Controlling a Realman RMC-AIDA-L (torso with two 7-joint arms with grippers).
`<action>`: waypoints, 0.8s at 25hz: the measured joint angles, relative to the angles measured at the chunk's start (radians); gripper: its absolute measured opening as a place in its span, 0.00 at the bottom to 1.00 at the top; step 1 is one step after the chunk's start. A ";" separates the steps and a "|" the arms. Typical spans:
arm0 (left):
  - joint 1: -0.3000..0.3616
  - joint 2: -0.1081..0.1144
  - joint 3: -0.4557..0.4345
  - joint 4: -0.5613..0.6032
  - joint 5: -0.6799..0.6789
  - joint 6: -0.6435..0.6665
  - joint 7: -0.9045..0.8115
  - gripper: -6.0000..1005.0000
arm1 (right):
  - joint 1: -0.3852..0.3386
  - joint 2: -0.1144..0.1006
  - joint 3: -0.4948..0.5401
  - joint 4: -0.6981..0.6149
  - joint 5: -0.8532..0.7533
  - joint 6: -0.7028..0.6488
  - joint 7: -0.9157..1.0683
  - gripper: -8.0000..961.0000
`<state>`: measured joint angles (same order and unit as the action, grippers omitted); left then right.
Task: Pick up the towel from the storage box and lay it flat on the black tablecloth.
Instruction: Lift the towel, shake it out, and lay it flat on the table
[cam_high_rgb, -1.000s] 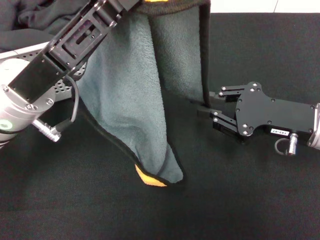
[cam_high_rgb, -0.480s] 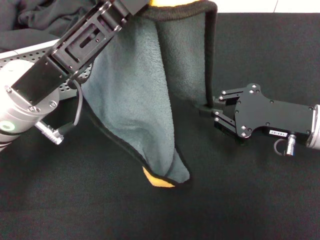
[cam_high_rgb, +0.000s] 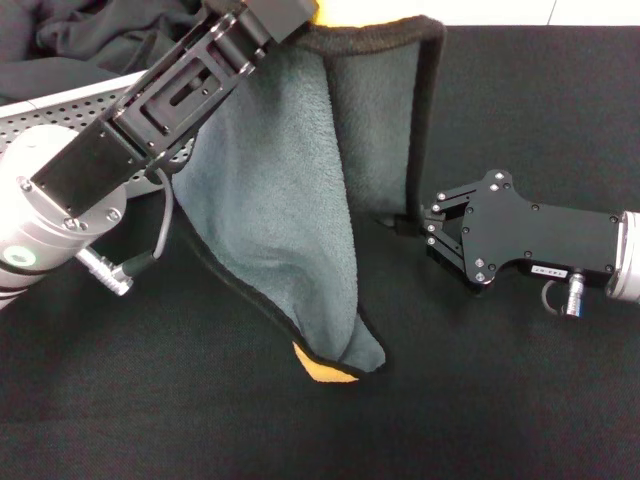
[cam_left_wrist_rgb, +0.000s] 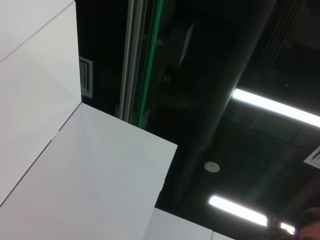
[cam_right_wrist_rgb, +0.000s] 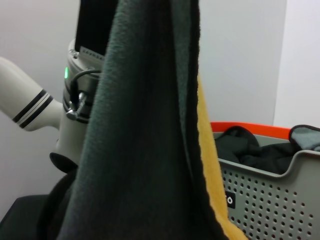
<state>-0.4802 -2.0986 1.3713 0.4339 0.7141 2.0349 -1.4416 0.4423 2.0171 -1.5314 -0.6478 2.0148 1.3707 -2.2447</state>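
The towel (cam_high_rgb: 290, 230) hangs from my left gripper (cam_high_rgb: 285, 12) at the top of the head view, grey-green face toward me. Its yellow corner (cam_high_rgb: 325, 368) touches the black tablecloth (cam_high_rgb: 500, 400). The left gripper is shut on the towel's top edge. My right gripper (cam_high_rgb: 410, 226) sits low over the tablecloth, at the lower end of the towel's black right border (cam_high_rgb: 428, 120). In the right wrist view the towel (cam_right_wrist_rgb: 145, 130) hangs close, showing mostly its grey face, with a strip of yellow at the right. The storage box (cam_high_rgb: 60, 100) lies behind my left arm and also shows in the right wrist view (cam_right_wrist_rgb: 270, 200).
Dark grey-black cloths (cam_high_rgb: 80, 40) lie in the box, also seen in the right wrist view (cam_right_wrist_rgb: 250, 147). An orange edge (cam_right_wrist_rgb: 250, 127) runs along the box's rim. The left wrist view shows only white wall panels, ceiling and lights.
My left arm has carried the towel to the right; its hanging corner has slid right and toward me on the tablecloth. The right gripper has stayed near the towel's right border.
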 joint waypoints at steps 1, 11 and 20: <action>0.001 0.000 0.000 -0.001 0.000 0.000 0.001 0.03 | 0.000 0.000 -0.002 -0.001 0.000 0.000 -0.005 0.10; 0.035 0.005 -0.046 -0.094 -0.001 -0.004 0.050 0.03 | -0.046 -0.007 0.015 -0.103 0.009 0.009 0.016 0.02; 0.107 0.014 -0.139 -0.227 -0.004 -0.006 0.057 0.03 | -0.165 -0.017 0.068 -0.376 -0.018 0.017 0.120 0.03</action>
<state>-0.3737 -2.0842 1.2328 0.2073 0.7098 2.0289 -1.3849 0.2776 2.0004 -1.4633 -1.0240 1.9963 1.3878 -2.1252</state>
